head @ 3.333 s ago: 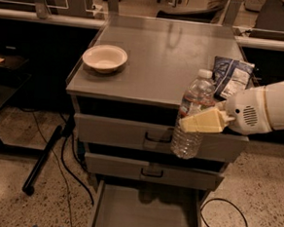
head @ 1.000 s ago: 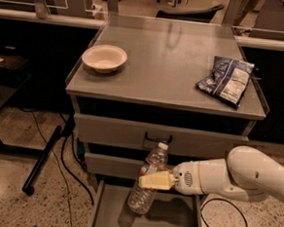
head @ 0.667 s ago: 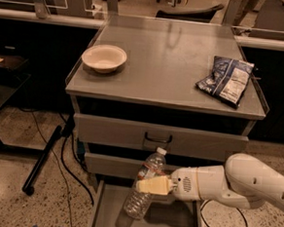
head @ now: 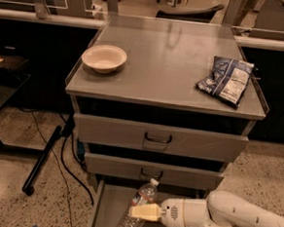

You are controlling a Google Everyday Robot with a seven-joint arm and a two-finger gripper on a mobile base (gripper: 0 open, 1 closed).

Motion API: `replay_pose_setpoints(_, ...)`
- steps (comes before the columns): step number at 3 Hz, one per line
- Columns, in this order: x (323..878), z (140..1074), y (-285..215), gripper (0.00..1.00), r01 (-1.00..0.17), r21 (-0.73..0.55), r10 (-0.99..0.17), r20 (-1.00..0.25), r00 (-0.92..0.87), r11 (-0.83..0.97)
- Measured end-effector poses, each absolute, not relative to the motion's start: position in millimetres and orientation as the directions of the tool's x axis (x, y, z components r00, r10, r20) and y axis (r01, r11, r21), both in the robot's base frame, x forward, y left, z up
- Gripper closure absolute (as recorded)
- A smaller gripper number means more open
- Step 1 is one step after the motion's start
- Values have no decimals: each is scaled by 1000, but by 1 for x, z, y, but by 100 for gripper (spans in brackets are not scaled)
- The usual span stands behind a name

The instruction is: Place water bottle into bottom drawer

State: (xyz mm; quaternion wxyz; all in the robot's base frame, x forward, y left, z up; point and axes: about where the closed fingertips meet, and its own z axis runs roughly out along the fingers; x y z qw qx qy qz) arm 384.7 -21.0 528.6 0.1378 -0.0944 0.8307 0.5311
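Note:
The water bottle (head: 136, 209) is clear with a white cap and a red-and-white label. It leans, cap up and to the right, over the open bottom drawer (head: 105, 208). My gripper (head: 145, 213) comes in from the right on a white arm and is shut on the bottle's middle with its cream fingers (head: 147, 212). The bottle's base is near the drawer floor at the frame's lower edge. The drawer is pulled out below the two closed upper drawers.
A cream bowl (head: 104, 58) sits on the cabinet top (head: 165, 53) at the left. A blue chip bag (head: 227, 80) lies at the right. Closed drawers with dark handles (head: 158, 138) are above. A black pole and cables (head: 44, 157) lie on the floor at the left.
The gripper has carried the bottle from beside the cabinet top down in front of the drawers and into the open bottom drawer. In the last second it sank lower and tilted more.

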Motion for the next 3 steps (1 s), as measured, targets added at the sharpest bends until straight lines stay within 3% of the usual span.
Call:
replay_pose_setpoints(2, 386, 503, -19, 100, -263, 874, 26, -300, -954, 409)
replay_pose_setpoints(3, 398, 440, -24, 100, -177, 901, 117, -240, -964, 396)
